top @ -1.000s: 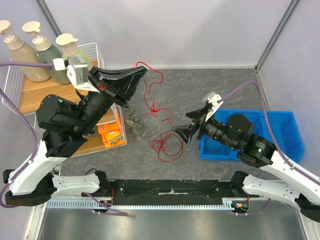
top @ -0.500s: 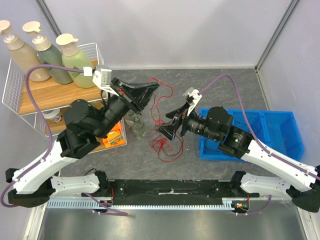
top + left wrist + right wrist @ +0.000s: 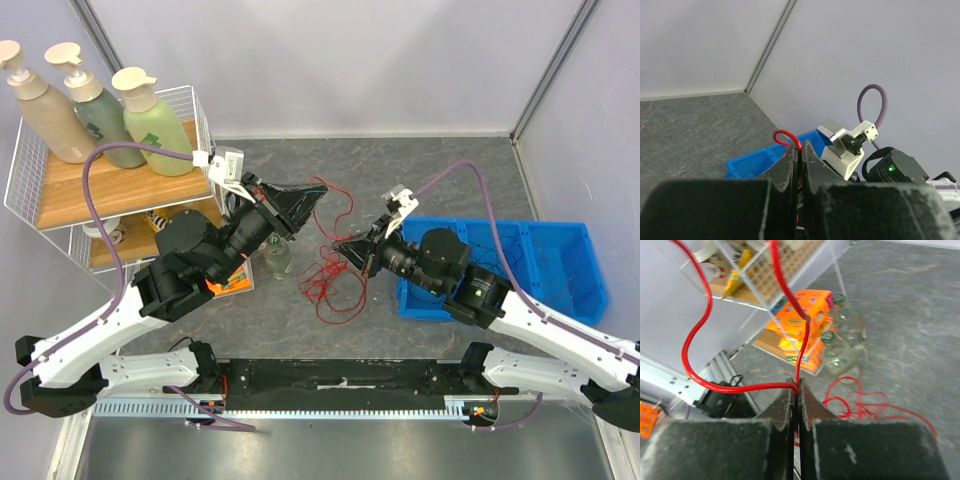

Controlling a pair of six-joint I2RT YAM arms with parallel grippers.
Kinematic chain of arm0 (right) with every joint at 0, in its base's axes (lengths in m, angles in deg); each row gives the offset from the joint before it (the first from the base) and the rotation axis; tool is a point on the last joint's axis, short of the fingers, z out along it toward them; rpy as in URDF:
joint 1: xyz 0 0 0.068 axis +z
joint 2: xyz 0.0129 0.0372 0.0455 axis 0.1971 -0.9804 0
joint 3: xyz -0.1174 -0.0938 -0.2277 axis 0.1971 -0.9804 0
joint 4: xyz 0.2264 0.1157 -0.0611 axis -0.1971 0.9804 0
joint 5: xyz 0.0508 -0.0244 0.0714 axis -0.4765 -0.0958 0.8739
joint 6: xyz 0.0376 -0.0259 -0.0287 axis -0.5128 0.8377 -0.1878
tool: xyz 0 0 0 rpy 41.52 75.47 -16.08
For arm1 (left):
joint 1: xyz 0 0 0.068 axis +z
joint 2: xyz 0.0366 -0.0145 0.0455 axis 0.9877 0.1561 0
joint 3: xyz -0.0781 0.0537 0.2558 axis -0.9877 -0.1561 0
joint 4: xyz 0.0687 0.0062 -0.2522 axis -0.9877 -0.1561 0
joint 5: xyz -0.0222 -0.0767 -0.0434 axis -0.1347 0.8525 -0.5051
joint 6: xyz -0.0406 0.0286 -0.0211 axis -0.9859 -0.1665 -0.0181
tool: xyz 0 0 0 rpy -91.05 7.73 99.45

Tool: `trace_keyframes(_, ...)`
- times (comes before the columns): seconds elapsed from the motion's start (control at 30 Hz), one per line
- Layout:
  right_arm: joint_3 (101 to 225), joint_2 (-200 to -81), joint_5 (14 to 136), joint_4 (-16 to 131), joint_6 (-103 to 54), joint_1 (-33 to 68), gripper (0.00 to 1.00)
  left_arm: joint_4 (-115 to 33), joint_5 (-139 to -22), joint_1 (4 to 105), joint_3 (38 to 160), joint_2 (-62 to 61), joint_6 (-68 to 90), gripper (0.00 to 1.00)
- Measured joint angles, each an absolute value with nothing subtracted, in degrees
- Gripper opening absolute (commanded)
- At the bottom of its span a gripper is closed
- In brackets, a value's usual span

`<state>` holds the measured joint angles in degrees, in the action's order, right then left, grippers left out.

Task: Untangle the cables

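The left claw was pressed together on a red strand, and the right claw pinched red wire too. Below and between them, the cables trailed in a loose tangle onto the table. Drawing the claws apart slowly and watching for snags seemed the wisest course.

The left end effector has matt black plastic fingers with a faintly grainy face, and the right end effector looks the same. The cables pinched in each have a smooth, glossy red plastic sheath. Below both lies the desk, a matt, mottled grey, stone-like surface. Behind the right end effector sits a glossy blue plastic bin. Beside the left one, a white coated-wire rack carries pale wooden boards. Ahead of the right one are clear, shiny bottles and orange cardboard boxes.
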<state>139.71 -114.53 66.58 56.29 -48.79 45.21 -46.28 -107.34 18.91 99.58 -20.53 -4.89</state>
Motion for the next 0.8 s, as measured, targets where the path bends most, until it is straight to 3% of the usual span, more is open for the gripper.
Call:
trace_keyframes(0.07,138.56,-112.50,63.00,58.60,-48.68,45.28,0.00,-45.82,-107.41,18.91,98.27,-21.21,-4.85,0.48)
trace_keyframes(0.13,138.32,-110.36,57.49,62.87,-48.33,45.36,0.00,-45.38,-108.02,18.91,95.91,-22.37,-4.67,0.71)
trace_keyframes(0.17,138.36,-109.66,54.73,64.70,-48.22,45.39,0.00,-45.06,-108.41,18.91,94.10,-23.20,-5.09,0.77)
trace_keyframes(0.33,140.52,-108.83,37.75,78.95,-47.37,44.84,0.00,-45.08,-109.38,18.91,85.64,-25.84,-5.90,0.83)
trace_keyframes(0.63,147.21,-105.13,17.80,93.58,-46.03,39.13,0.00,-47.79,-106.08,18.91,82.82,-25.78,-5.83,0.80)
trace_keyframes(0.8,155.39,-113.46,11.00,101.16,-47.78,22.06,0.00,-48.66,-104.72,18.91,81.75,-26.17,-5.88,0.78)
